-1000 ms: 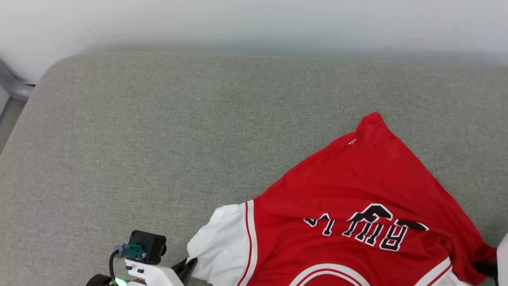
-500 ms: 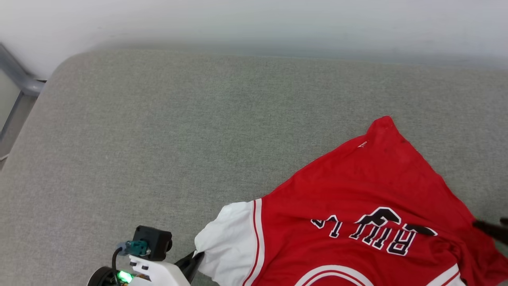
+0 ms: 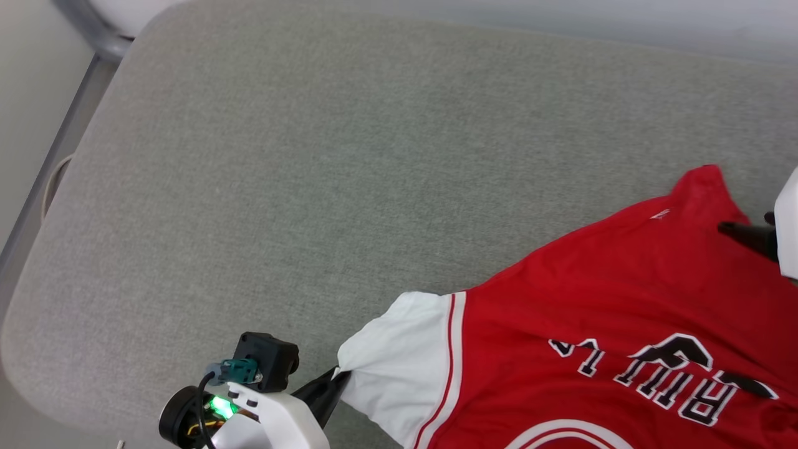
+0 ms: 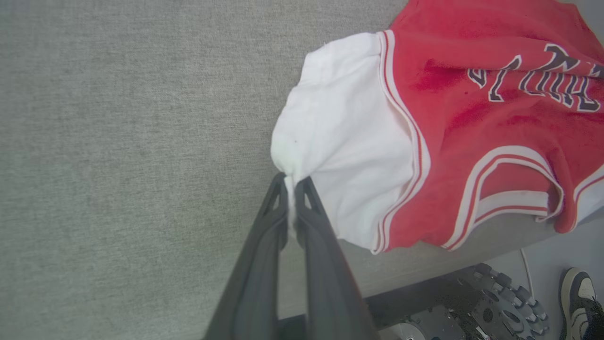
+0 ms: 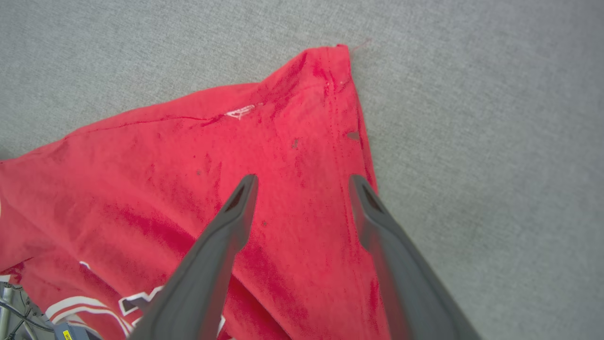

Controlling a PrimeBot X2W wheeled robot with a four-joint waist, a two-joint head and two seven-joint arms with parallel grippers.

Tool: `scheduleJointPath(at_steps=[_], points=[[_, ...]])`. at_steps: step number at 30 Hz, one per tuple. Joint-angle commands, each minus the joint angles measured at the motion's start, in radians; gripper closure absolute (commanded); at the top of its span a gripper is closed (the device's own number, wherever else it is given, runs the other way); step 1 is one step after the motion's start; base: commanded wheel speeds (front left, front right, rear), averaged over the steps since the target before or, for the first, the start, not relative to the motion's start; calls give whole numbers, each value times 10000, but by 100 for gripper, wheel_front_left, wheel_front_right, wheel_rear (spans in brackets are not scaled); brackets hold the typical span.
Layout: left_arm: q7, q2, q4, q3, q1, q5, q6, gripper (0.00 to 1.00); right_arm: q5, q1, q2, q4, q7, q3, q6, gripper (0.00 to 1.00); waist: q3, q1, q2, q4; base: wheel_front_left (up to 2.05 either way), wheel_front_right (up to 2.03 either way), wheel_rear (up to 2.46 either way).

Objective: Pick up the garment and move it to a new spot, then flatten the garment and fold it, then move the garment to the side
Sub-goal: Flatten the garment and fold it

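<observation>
Pinching garment [image 3: 623, 293] sleeve: L gripper [image 4: 292, 182]; R gripper [image 5: 302, 182] spread.

We count one red jersey T-shirt [image 3: 592, 324], one grey padded surface [image 3: 312, 187], two grippers (the left gripper [image 4: 293, 189] and the right gripper [image 5: 302, 184]), and one black-and-white sneaker [image 4: 580, 302] seen from the left wrist.

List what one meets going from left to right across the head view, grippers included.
left gripper → garment's white sleeve → red-and-white trim → right gripper
</observation>
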Motion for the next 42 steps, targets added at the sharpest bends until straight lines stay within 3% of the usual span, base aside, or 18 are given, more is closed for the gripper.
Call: scheduleJointPath(at_steps=[1,12,22,23,24,25,34,42], points=[[-11,-30,-22,-14,-188,62,-8,100,-238,-436,22,381,34,137,-8,0,446,-1,-1,443,0,0,0],[-272,-347,70,-240,-542,130,-97,100,-1063,-1687,-323,1936,-181,627,-8,0,1272,-1,-1,1178,0,0,0],[-410,-486,244,-342,-716,97,-143,100,-728,-1376,-487,2524,-439,1763,-7,0,1632,-1,-1,1421,0,0,0],[-412,-496,256,-357,-743,96,-146,100,-662,-1375,-493,2562,-450,1830,-5,36,1647,-1,-1,1429,0,0,0],[-416,-500,271,-369,-763,94,-149,100,-615,-1396,-521,2594,-468,1888,-5,95,1657,-1,-1,1433,0,0,0],[-414,-502,293,-384,-783,91,-154,100,-606,-1424,-571,2623,-511,1943,-5,100,1660,-1,-1,1439,0,0,0],[-628,-486,413,-236,-845,67,-95,100,-322,-2011,-715,2835,-2003,1774,-10,100,1219,-1,-1,1258,0,0,0],[-1154,-397,412,376,-1176,227,178,100,73,-2214,-657,2911,-3739,1713,-10,100,161,-1,-1,585,0,0,0]])
